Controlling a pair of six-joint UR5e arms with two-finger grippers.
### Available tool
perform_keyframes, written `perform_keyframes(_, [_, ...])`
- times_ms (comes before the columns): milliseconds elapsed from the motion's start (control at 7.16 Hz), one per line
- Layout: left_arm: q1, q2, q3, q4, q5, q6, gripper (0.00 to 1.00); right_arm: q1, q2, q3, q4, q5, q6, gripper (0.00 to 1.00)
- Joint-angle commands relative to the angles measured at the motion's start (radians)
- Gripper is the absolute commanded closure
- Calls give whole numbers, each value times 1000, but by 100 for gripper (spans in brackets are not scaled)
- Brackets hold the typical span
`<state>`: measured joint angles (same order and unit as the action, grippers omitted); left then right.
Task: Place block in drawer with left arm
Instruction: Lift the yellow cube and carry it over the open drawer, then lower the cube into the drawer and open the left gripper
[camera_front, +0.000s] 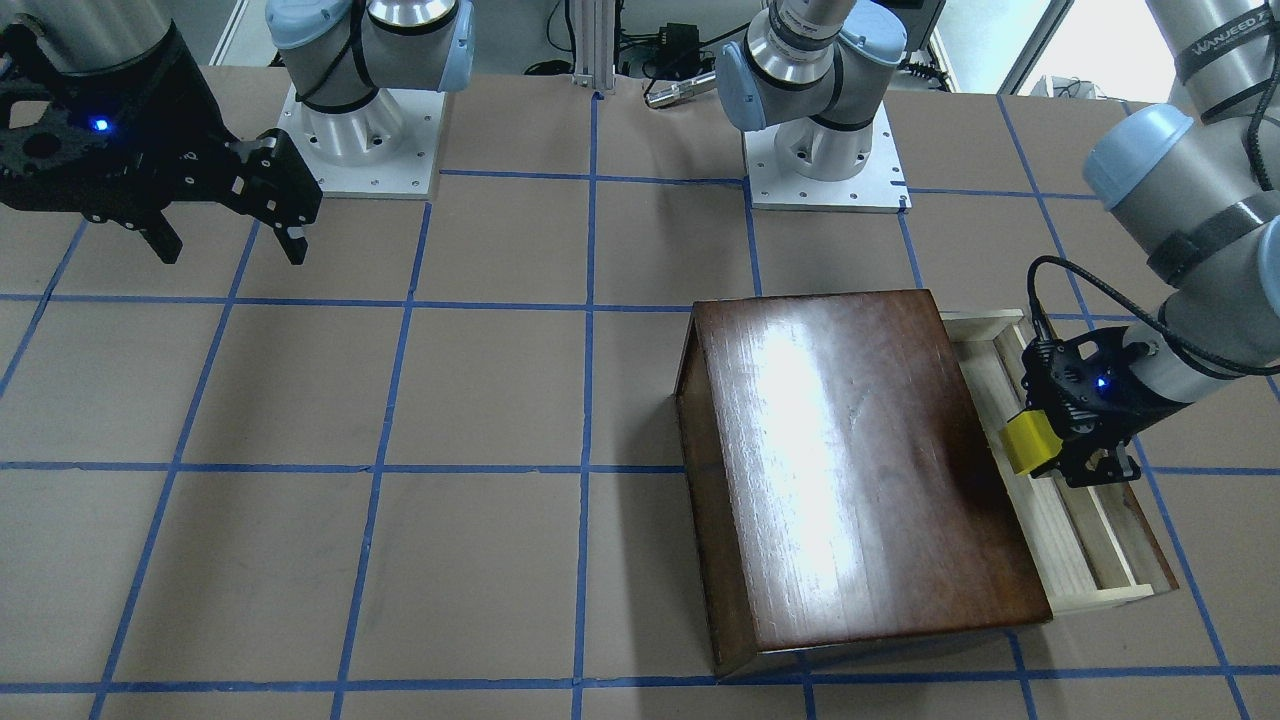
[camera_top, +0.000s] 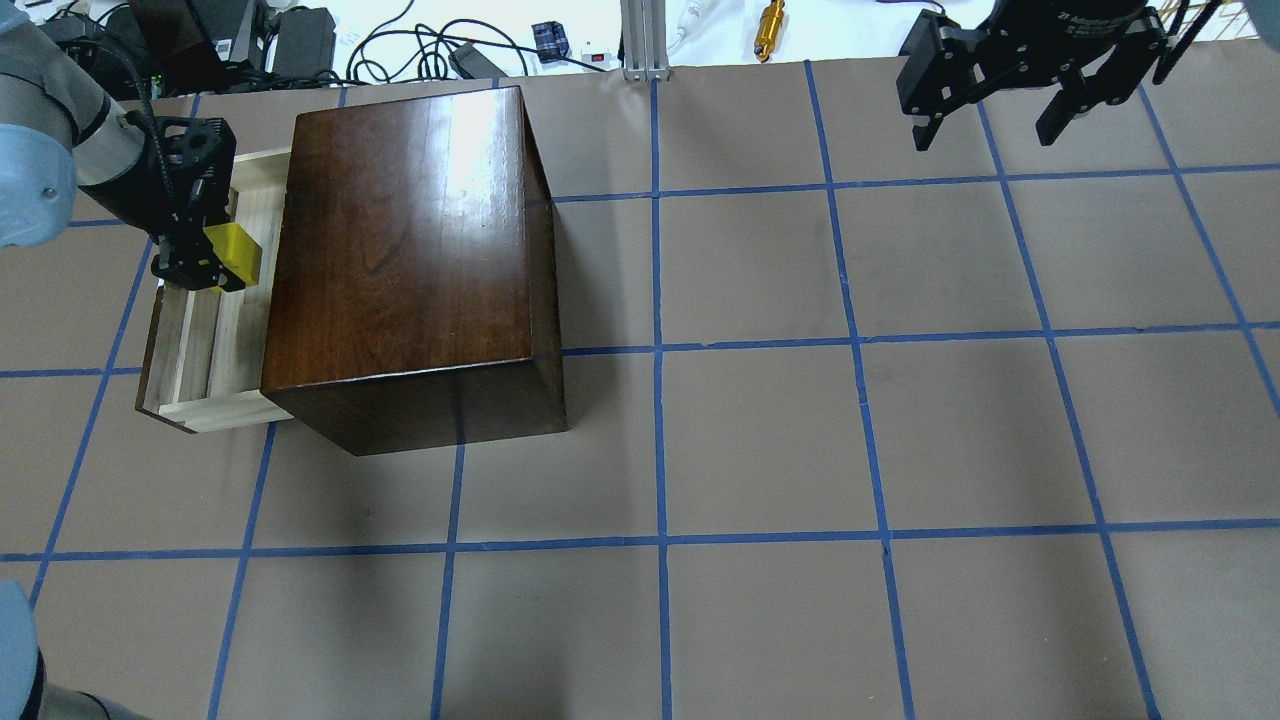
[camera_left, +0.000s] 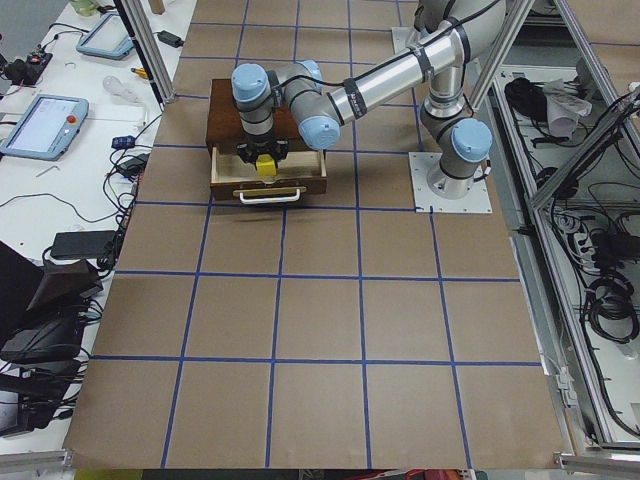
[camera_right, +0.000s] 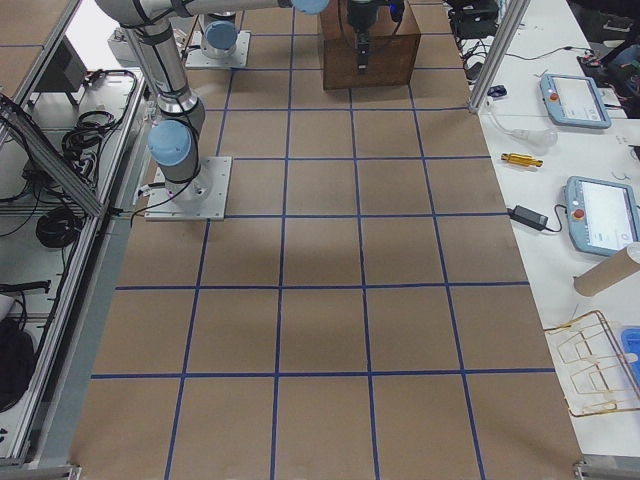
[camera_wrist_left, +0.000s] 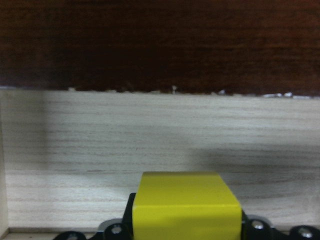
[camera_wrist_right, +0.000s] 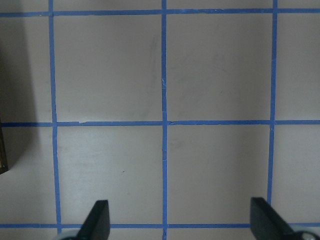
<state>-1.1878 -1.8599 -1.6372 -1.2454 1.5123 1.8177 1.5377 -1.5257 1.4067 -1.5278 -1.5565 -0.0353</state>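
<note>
The yellow block (camera_front: 1030, 443) is held in my left gripper (camera_front: 1050, 445), which is shut on it just above the open drawer (camera_front: 1075, 560). The pale-wood drawer sticks out of the dark-brown wooden box (camera_front: 850, 470). In the overhead view the block (camera_top: 236, 252) sits in the left gripper (camera_top: 215, 262) over the drawer (camera_top: 195, 345), close to the box (camera_top: 410, 250). The left wrist view shows the block (camera_wrist_left: 184, 206) above the drawer floor (camera_wrist_left: 150, 135). My right gripper (camera_top: 990, 115) is open and empty, high over the far table; its fingertips (camera_wrist_right: 100, 220) show in the right wrist view.
The brown table (camera_top: 760, 440) carries a grid of blue tape. The two arm bases (camera_front: 360, 140) stand at the robot's side of it. Cables and a brass tool (camera_top: 770, 18) lie beyond the far edge.
</note>
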Motion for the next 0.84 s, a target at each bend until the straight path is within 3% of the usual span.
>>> perform_keyframes(0, [1, -16, -21, 74, -50, 9, 57, 1, 1, 0, 0, 1, 0, 0])
perform_keyframes(140, [1, -21, -32, 95, -61, 8, 42, -1, -1, 0, 0, 0, 0, 0])
perform_keyframes(419, [5, -21, -32, 96, -57, 18, 25, 1, -1, 0, 0, -1, 0, 0])
perform_keyframes(698, [5, -19, -24, 96, -47, 15, 19, -1, -1, 0, 0, 1, 0, 0])
